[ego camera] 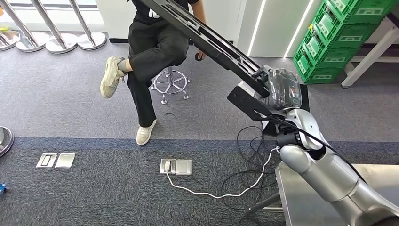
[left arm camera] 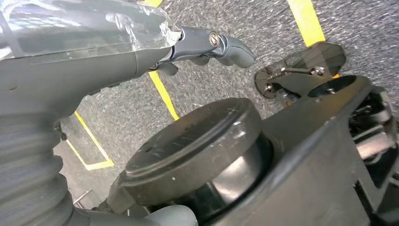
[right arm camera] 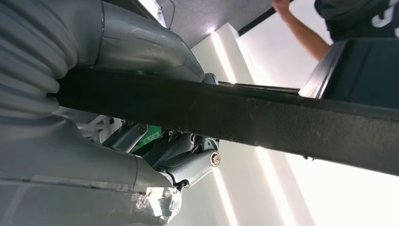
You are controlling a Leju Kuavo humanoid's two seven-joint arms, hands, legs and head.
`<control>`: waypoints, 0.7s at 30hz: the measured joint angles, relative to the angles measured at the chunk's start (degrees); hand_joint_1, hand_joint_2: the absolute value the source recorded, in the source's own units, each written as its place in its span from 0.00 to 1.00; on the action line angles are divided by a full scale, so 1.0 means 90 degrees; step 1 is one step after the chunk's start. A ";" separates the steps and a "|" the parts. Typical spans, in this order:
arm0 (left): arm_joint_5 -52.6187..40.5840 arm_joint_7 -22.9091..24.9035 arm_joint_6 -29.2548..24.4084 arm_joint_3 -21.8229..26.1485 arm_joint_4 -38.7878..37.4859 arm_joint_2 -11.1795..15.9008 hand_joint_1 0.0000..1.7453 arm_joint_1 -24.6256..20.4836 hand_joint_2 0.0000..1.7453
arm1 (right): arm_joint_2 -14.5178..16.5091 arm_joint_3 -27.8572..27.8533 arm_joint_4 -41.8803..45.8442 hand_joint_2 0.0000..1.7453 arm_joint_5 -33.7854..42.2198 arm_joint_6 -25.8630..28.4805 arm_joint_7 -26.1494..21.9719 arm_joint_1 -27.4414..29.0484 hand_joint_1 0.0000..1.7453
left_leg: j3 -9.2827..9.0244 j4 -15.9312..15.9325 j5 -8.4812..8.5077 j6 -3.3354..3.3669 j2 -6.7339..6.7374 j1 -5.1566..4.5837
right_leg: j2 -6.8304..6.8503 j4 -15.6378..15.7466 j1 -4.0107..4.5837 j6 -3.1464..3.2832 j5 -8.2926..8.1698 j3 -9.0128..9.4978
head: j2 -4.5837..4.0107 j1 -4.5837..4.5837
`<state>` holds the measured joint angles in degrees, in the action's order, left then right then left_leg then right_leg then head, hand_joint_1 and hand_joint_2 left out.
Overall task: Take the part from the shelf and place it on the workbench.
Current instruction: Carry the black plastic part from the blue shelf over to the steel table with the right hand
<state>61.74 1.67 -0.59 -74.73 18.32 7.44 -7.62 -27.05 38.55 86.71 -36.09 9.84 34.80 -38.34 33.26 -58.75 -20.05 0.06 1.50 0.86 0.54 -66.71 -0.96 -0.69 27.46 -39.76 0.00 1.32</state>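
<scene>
The part (ego camera: 221,44) is a long, flat black frame piece. It slants from my right hand (ego camera: 282,89) up and to the left, over the carpet, towards a seated person (ego camera: 150,47). My right hand grips it near its lower end, at chest height. In the right wrist view the part (right arm camera: 235,113) crosses the picture as a dark bar, clamped between the thumb and fingers of the right hand (right arm camera: 141,47). The grey workbench (ego camera: 294,197) lies low on the right, under my right arm. My left hand (left arm camera: 94,52) hangs over the floor, holding nothing, thumb sticking out.
The person sits on a wheeled stool (ego camera: 171,82), close under the part's far end. Green crates (ego camera: 339,33) are stacked at the back right. Cables (ego camera: 244,155) and floor sockets (ego camera: 176,166) lie on the carpet. Stanchion bases (ego camera: 56,42) stand at the back left.
</scene>
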 joint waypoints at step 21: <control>-0.0073 0.0023 0.0027 -0.0002 -0.0002 -0.0001 0.00 -0.0004 1.00 | -0.0007 -0.0014 0.0038 1.00 -0.0002 -0.0006 0.0072 0.0004 1.00 | 0.0071 -0.0084 -0.0018 -0.0090 -0.0350 -0.0002 | -0.0449 0.0824 0.0037 0.0130 -0.0222 0.0359 | 0.0000 -0.0263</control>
<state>61.08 1.88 -0.35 -74.75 18.30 7.43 -7.66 -27.11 38.42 87.06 -36.11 9.78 35.45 -38.30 33.90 -59.50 -20.22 -0.75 -1.65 0.84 -3.50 -59.30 -0.63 0.48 25.46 -36.53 0.00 -1.05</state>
